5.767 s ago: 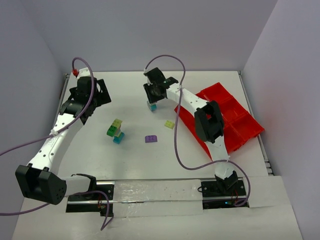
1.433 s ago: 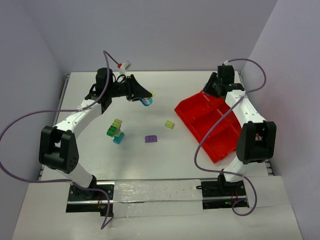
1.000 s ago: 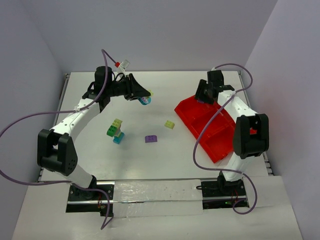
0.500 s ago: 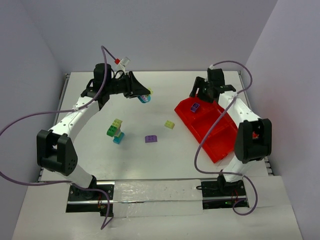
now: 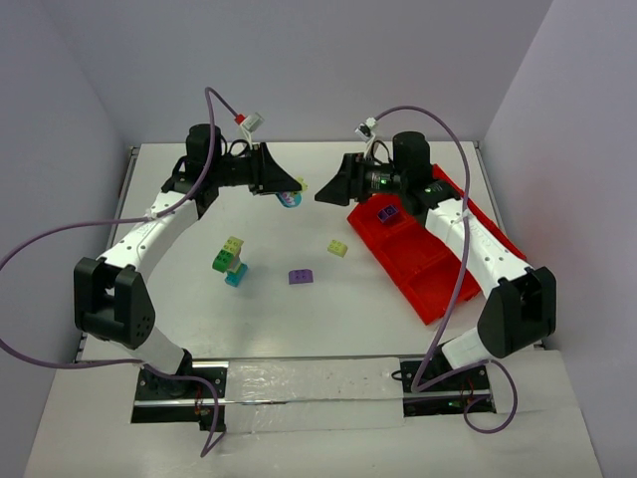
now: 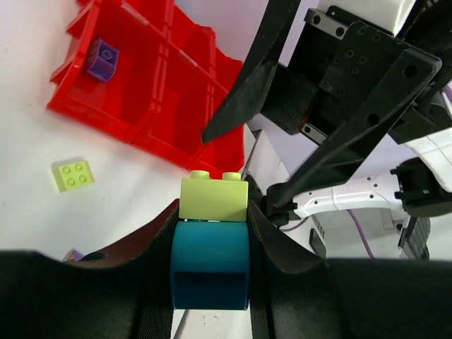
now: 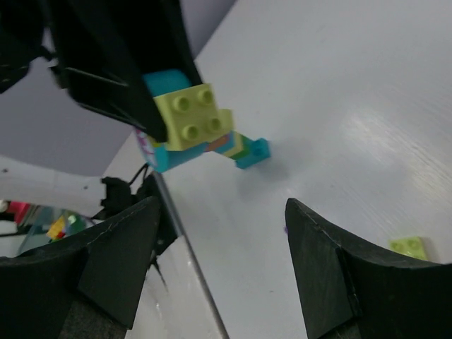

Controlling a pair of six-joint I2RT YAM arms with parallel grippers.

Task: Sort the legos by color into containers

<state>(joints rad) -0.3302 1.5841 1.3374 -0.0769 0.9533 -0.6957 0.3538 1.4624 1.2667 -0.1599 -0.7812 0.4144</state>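
While my left fingers [image 6: 157, 282] are clamping a yellow-on-teal lego stack [image 6: 210, 240], my right fingers [image 7: 321, 261] are gaping wide, empty, just opposite.

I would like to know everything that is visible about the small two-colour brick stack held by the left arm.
The stack of glossy studded plastic is a teal brick with a pale yellow-green brick snapped on top; the yellow one shows four round studs. The two black fingers of the left tool are shut on the teal brick's sides. The stack is held in the air above the white table, its studs pointing towards the open right tool. Nothing else touches it.
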